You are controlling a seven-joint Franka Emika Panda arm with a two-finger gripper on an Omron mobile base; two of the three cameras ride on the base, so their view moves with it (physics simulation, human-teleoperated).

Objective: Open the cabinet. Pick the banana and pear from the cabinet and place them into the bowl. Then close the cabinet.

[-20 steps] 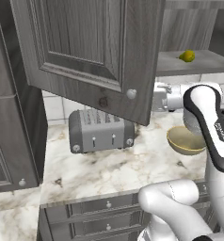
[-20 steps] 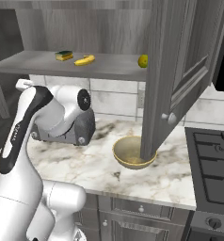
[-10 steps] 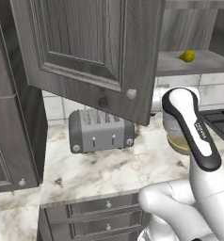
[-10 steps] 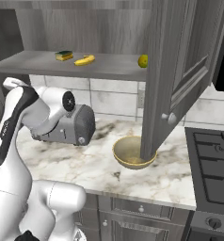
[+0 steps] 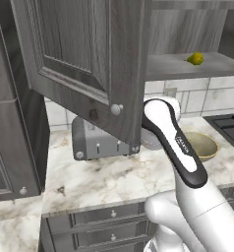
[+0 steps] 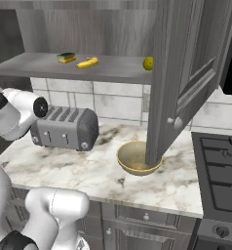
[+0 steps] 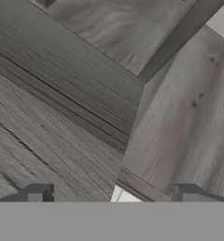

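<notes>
**Cabinet doors swung wide, fruit on the shelf, jaws apart at the panel**

While the cabinet (image 5: pixel 89 64) is seen with one door swung out toward the camera in the left base view, the other open door (image 6: pixel 186 73) is shown edge-on in the right base view, so that each view has a different door across its middle. Behind the left door most of the grey shelf (image 6: pixel 64 68) is hidden in the left base view, and a single small yellow-green fruit, the pear (image 5: pixel 195 58), is left visible at the shelf's right end. From the right base view the shelf is seen along its length: a banana (image 6: pixel 87 62) lies near the middle, a small dark green and yellow block (image 6: pixel 66 57) sits just beside it, and the pear is partly cut off by the door's edge.

On the marble counter (image 6: pixel 64 168) a grey toaster (image 6: pixel 67 128) stands to the left and the bowl (image 6: pixel 135 157) to the right, well apart from it, with bare counter between them. The bowl's far rim is covered by the door's lower corner in the right base view, and in the left base view part of it is hidden by the arm (image 5: pixel 175 142). A dark hob (image 6: pixel 220 171) is cut off at the right edge.

Up close in the hand view, grey wood-grain panel fills the frame, and the gripper (image 7: pixel 111 193) is seen with its two tips (image 7: pixel 36 193) set far apart and nothing between them. Whether the panel is touched cannot be told.
</notes>
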